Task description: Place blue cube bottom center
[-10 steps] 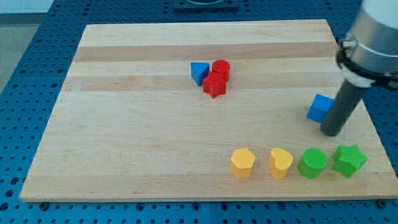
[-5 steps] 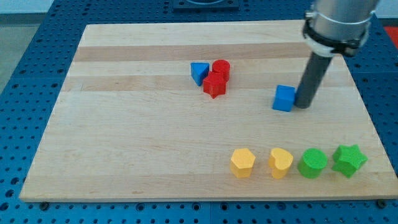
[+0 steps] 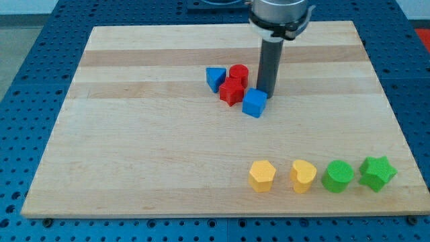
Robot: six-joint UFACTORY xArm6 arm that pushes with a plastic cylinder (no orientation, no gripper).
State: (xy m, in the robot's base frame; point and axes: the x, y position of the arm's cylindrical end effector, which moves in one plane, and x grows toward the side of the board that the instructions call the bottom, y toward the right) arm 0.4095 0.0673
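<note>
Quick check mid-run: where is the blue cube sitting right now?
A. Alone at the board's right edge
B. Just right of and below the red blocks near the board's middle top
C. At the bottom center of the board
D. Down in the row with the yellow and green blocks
B: the blue cube lies beside the red star-like block, with my tip against its upper right side.

A straight, dark grey, round rod hangs from a wider pale grey collar with a black ring around its lower edge. My tip (image 3: 266, 91) ends blunt and plain.
</note>
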